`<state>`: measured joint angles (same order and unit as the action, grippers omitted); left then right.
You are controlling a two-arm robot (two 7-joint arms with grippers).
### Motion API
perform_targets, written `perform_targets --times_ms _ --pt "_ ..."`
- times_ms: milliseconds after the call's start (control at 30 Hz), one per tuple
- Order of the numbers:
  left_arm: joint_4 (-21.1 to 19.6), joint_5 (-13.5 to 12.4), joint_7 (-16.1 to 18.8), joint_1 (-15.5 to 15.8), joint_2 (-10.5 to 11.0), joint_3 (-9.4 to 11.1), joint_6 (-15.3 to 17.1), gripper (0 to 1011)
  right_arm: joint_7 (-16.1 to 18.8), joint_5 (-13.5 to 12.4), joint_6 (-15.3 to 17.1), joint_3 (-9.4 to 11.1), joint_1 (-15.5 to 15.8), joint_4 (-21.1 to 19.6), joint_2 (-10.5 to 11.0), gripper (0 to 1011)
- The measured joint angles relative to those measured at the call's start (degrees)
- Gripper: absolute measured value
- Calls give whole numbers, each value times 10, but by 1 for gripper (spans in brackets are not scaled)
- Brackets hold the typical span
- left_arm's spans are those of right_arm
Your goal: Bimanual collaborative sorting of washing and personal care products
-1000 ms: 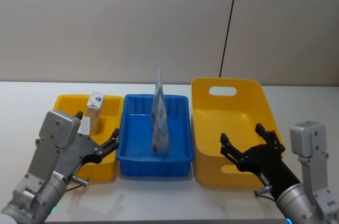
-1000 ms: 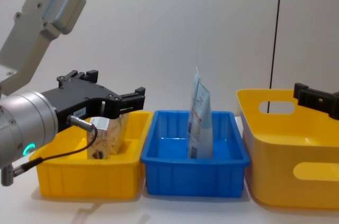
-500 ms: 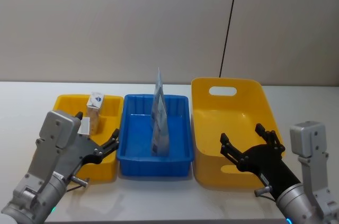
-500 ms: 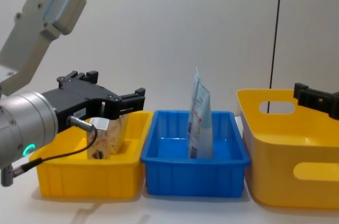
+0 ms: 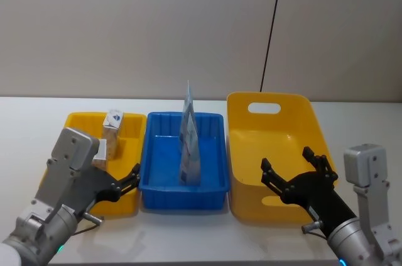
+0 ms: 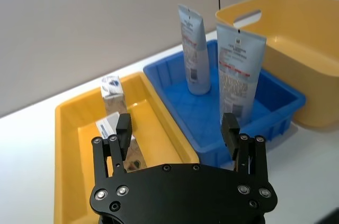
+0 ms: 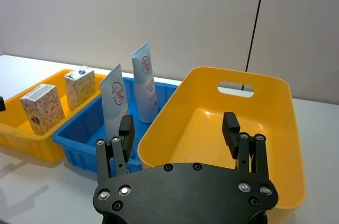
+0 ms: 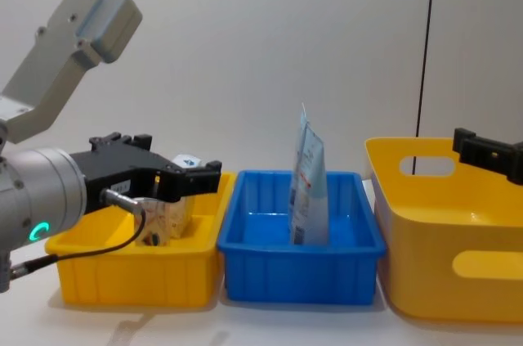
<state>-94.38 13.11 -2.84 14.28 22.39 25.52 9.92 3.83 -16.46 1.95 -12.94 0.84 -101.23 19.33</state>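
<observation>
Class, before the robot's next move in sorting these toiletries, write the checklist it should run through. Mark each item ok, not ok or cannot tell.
1. Left gripper open and holding nothing: ok.
2. Right gripper open and holding nothing, above the large yellow bin: ok.
3. Both tubes standing upright in the blue bin: ok.
4. Box and carton upright in the small yellow bin: ok.
5. Left gripper apart from the box: cannot tell.
</observation>
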Motion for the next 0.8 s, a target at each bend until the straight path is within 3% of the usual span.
perform_targets --times_ms 400,800 --pt "-2 22 -23 15 2 -5 99 1001 0 0 0 0 0 0 0 1002" --pt "13 22 -32 31 -2 -5 134 1002 0 0 0 0 0 0 0 1002"
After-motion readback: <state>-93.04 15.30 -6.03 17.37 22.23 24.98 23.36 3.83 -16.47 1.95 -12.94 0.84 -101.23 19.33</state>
